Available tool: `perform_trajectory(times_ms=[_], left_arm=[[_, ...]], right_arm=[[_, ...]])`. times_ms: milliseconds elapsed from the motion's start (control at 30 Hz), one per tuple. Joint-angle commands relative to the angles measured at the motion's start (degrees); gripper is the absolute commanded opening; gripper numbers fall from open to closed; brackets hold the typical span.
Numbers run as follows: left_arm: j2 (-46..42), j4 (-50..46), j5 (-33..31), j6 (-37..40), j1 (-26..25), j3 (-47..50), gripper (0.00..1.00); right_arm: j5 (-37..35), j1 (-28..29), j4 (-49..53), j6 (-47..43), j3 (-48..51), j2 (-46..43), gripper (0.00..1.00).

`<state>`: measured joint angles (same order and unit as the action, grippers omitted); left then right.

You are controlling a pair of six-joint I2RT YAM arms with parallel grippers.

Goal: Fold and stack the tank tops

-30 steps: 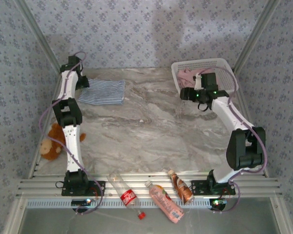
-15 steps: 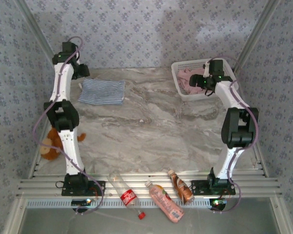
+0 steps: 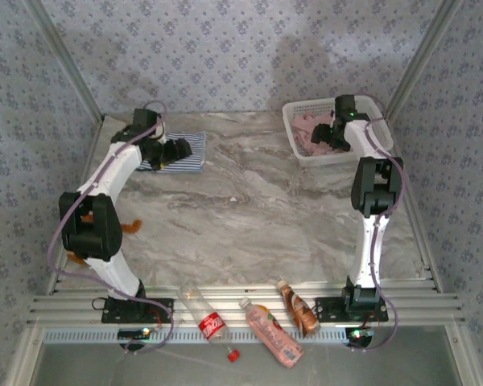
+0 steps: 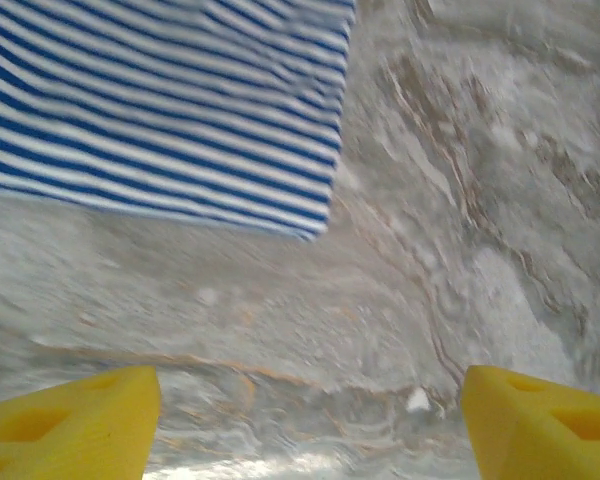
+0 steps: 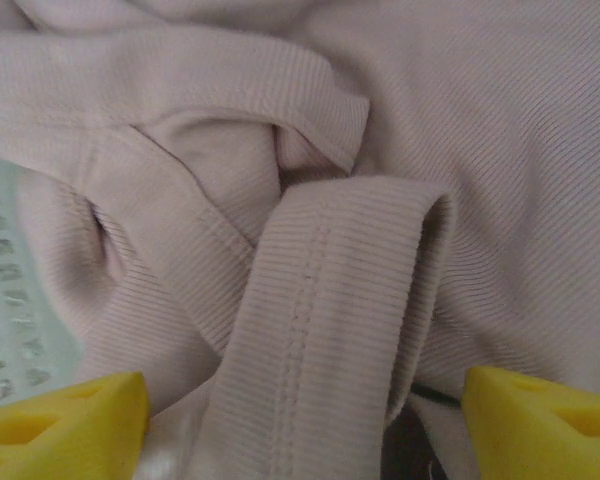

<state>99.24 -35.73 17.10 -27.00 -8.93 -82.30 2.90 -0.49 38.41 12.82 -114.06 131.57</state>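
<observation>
Currently the white basket holds the pink tank top.

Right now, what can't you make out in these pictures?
- Striped tank top: in the top view the left gripper covers its left part; the left wrist view cuts it off at the frame edges.
- Pink tank top: right wrist view too close to show its outline.
- Plush toy: mostly behind the left arm, top view.
</observation>
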Motion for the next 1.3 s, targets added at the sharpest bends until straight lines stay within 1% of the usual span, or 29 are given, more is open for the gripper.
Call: perform_trajectory(times_ms=[0, 67, 100, 133, 200, 267, 300, 333, 400, 500, 600, 733, 833, 933, 1100, 1167, 1267], left_arm=[[-3.4, 9.7, 6.5, -6.1, -2.3, 4.1, 0.79], [-4.0, 12.1, 7.6, -8.2, -3.7, 6.5, 0.8], [-4.3, 14.5, 8.7, -9.8, -4.3, 8.2, 0.8], [-4.6, 16.3, 9.1, -11.1, -4.9, 9.4, 0.8], [-4.8, 17.2, 9.1, -12.1, -6.2, 10.2, 0.8], [-5.1, 17.4, 8.8, -12.4, -7.0, 10.3, 0.8], [-5.2, 17.6, 8.9, -12.6, -7.2, 10.3, 0.8], [-5.2, 17.5, 9.0, -12.7, -7.4, 9.9, 0.8], [-5.2, 16.8, 9.5, -12.8, -7.4, 9.0, 0.8], [-5.6, 15.6, 9.9, -12.7, -7.4, 7.3, 0.8], [-6.2, 12.7, 9.7, -11.2, -7.4, 4.5, 0.8], [-8.2, 8.8, 8.4, -9.6, -7.2, 1.7, 0.8], [-10.8, 6.0, 7.0, -8.6, -6.7, 0.0, 0.8], [-13.7, 2.6, 4.8, -6.9, -6.2, -1.7, 0.8], [-18.4, -1.2, 4.7, -5.6, -5.0, -2.2, 0.8], [-20.2, -2.1, 4.9, -5.1, -4.6, -1.3, 0.8], [-22.9, -2.4, 5.0, -5.3, -4.1, 1.2, 0.8]], right_arm=[[1.9, 0.2, 3.5, 1.2, -2.0, 2.4, 0.79], [4.1, 0.1, 3.2, 1.4, -2.5, 3.5, 0.72], [5.1, 0.1, 3.4, 1.4, -3.1, 4.1, 0.64], [6.0, -0.2, 3.2, 1.3, -3.4, 4.3, 0.55], [7.7, -0.6, 1.8, 0.8, -3.1, 3.2, 0.27], [7.7, -0.6, -0.4, 0.0, -2.3, 0.3, 0.09], [7.7, -0.5, -1.6, -0.3, -1.9, -1.7, 0.02], [7.8, -0.3, -2.6, -0.4, -1.4, -3.5, 0.0], [8.7, -0.2, -6.3, -0.2, 0.6, -8.3, 0.0], [8.3, 0.0, -11.1, -0.4, 2.7, -15.1, 0.0], [11.1, 0.7, -12.9, -0.7, 2.2, -20.6, 0.0], [13.3, 3.4, -13.9, -2.4, 1.6, -27.8, 0.0], [16.5, 5.9, -13.5, -0.5, 2.0, -33.1, 0.0], [17.6, 10.3, -12.8, 0.5, 4.9, -38.7, 0.0], [17.3, 19.3, -13.9, -0.2, 8.5, -47.7, 0.0], [17.7, 22.6, -15.2, 0.2, 7.7, -49.7, 0.0], [18.2, 27.5, -14.6, -2.1, 2.9, -50.8, 0.0]])
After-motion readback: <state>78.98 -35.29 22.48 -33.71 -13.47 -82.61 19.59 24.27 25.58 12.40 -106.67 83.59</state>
